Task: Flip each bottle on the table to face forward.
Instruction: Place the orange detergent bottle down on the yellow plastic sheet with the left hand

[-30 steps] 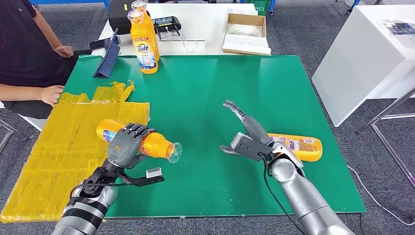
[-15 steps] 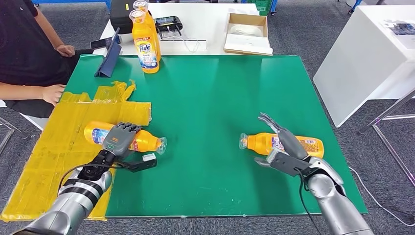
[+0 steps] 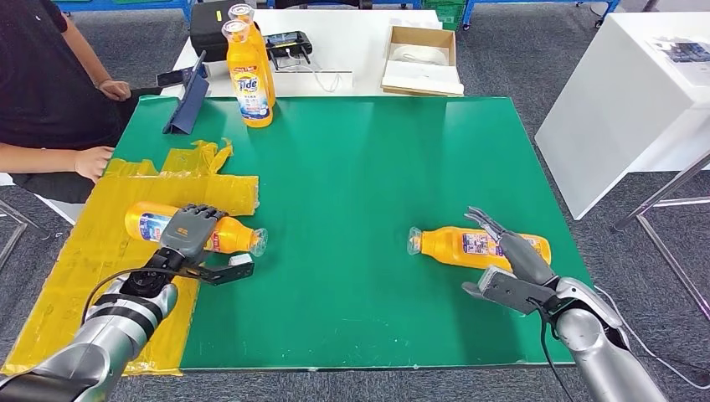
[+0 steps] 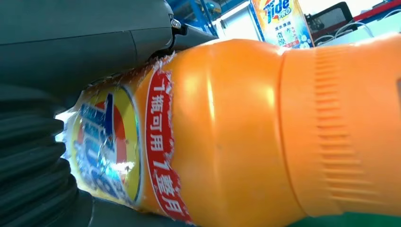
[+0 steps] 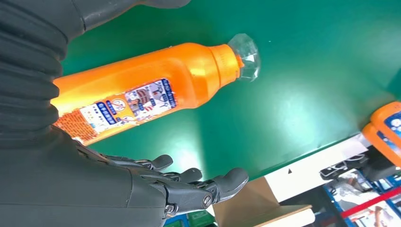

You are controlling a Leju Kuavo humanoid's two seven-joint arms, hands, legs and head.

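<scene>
Both arms had moved outward to the sides since a second earlier, each orange bottle now lying on its side on the bench.

On the robot's left, the left robot hand (image 3: 191, 234) had its fingers curled over the left bottle (image 3: 180, 229), which lay on the yellow taped sheet (image 3: 92, 268) with its clear cap at the sheet's edge by the green bench (image 3: 360, 167); the left wrist view showed its blue and red label (image 4: 113, 151) close against the palm. The right robot hand (image 3: 512, 266) held nothing, its fingers spread wide beside the right bottle (image 3: 477, 245), whose clear cap pointed toward the bench's middle. Two upright Tide bottles (image 3: 248, 74) stood at the far edge. A person's hand (image 3: 90, 161) rested near the taped sheet.
</scene>
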